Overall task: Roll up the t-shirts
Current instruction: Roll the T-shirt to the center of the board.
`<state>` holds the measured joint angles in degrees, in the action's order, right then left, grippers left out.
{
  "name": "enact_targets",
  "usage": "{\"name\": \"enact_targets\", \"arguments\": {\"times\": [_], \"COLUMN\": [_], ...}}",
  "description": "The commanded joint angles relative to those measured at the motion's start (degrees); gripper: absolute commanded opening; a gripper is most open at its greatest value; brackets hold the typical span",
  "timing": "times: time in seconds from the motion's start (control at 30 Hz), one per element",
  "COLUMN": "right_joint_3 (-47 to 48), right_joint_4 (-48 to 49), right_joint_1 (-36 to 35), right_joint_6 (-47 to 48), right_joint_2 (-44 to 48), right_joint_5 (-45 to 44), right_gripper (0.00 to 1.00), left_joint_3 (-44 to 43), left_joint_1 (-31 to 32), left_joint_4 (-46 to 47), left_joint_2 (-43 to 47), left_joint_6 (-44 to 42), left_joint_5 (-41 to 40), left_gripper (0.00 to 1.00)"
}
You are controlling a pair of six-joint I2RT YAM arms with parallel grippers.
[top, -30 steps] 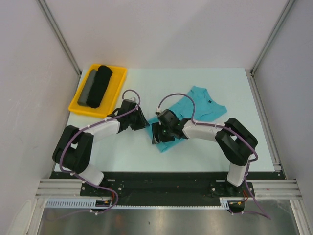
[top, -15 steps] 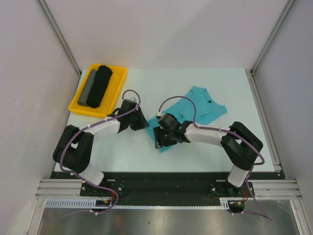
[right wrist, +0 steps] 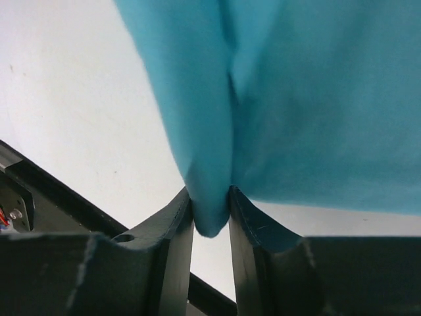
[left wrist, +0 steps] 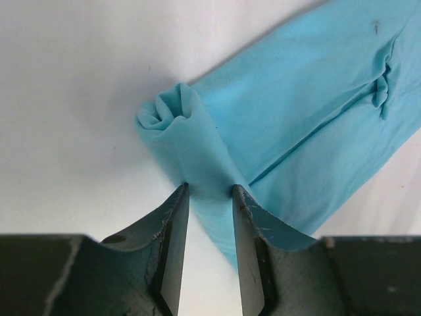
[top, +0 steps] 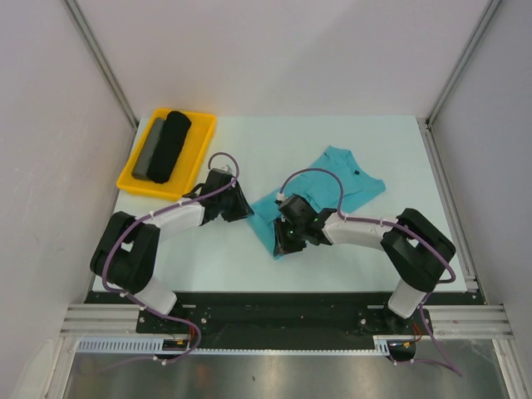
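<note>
Showing the thin teal t-shirt (top: 337, 179) spreading flat at mid-frame and curling into a tight roll at its lower-left end, the yellow tray (top: 198, 140) at upper left holding a black roll (top: 169, 145) beside a thinner grey roll (top: 148, 151), the left gripper (left wrist: 209, 192) part open above that rolled end and the right gripper closing on a fold of the shirt, covering it from above.

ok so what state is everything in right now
t-shirt: mostly flat, hem end starting to roll
left gripper: part open above the rolled end
right gripper: closing on a fold of the shirt
black roll: rolled, in tray
grey roll: rolled, in tray
yellow tray: holds both rolls
</note>
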<state>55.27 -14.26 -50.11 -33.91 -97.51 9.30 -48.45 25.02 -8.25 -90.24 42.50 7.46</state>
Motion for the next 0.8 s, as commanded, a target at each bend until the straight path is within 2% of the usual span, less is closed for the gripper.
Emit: {"name": "enact_targets", "arguments": {"times": [0.0, 0.23, 0.4, 0.77], "right_joint_3": [-4.28, -6.92, -8.33, -10.79], "right_joint_4": [5.28, 9.77, 12.15, 15.58], "right_joint_1": [2.82, 5.19, 6.42, 7.74], "right_joint_6": [-3.44, -5.2, -6.52, -7.84], "right_joint_2": [2.94, 1.36, 0.75, 1.18], "right_joint_5": [6.76, 12.14, 13.99, 15.84], "right_gripper": [0.31, 0.3, 0.27, 0.27], "left_joint_3": [-2.09, -1.04, -0.33, -2.7], "left_joint_1": [0.39, 0.65, 1.09, 2.85], "left_joint_4": [0.43, 0.69, 1.92, 3.42], "left_joint_2": [-0.2, 3.22, 4.9, -2.48], "left_joint_6": [0.13, 0.3, 1.35, 1.36], "left_joint_5": [-0.43, 2.02, 4.31, 3.79], "left_gripper": [0.38, 0.38, 0.32, 0.24]}}
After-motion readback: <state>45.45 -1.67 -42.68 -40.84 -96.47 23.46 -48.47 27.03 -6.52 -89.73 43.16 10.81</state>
